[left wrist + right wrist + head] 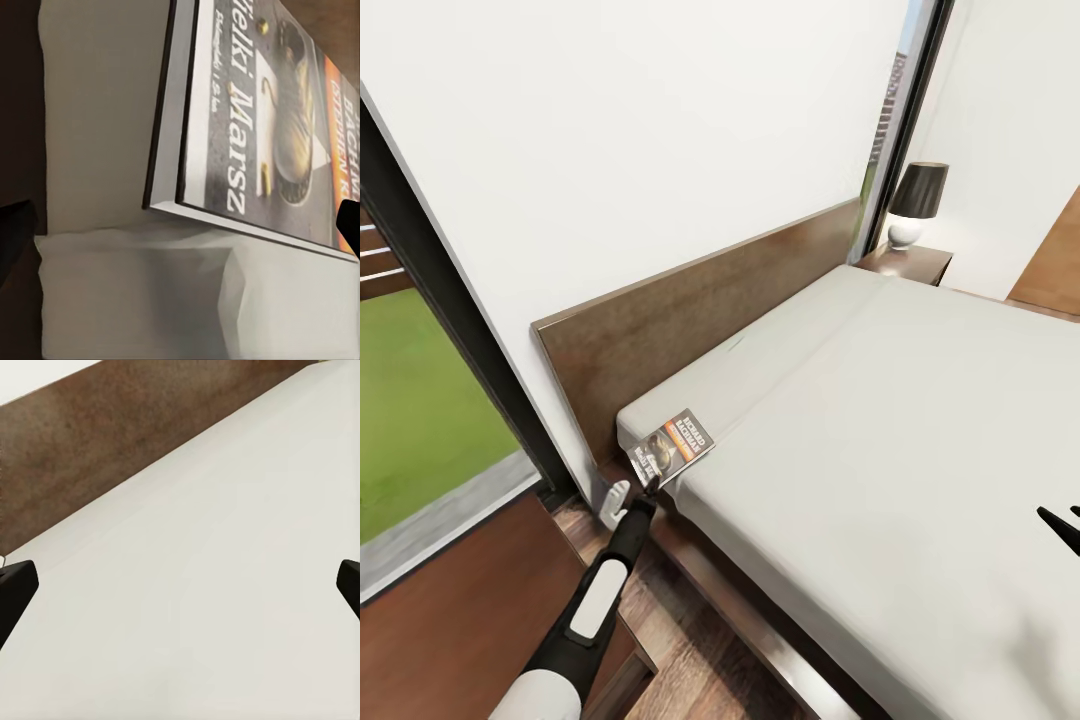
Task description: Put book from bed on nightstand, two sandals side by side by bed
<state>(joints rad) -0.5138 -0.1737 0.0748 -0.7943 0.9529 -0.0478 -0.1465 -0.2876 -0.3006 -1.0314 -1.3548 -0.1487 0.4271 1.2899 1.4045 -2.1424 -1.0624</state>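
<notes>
The book [678, 447] lies on the pale mattress of the bed [880, 420], at the corner nearest the dark headboard [690, 320]. Its cover shows an orange band and white lettering [262, 127]. My left gripper [635, 490] is at the book's near edge. In the left wrist view it [180, 225] is open, fingertips wide apart, with the book's corner and the mattress edge between and ahead of them. My right gripper [1065, 525] hovers open over bare mattress [180, 589]. A nightstand [908, 262] stands beyond the bed's far side. The sandals are out of view.
A lamp with a dark shade [916, 205] sits on the far nightstand. A reddish-brown flat cabinet top [450, 610] is at my lower left beside the bed. Tall dark-framed windows [450, 300] flank the headboard wall. Wood-plank floor [680, 640] runs between cabinet and bed frame.
</notes>
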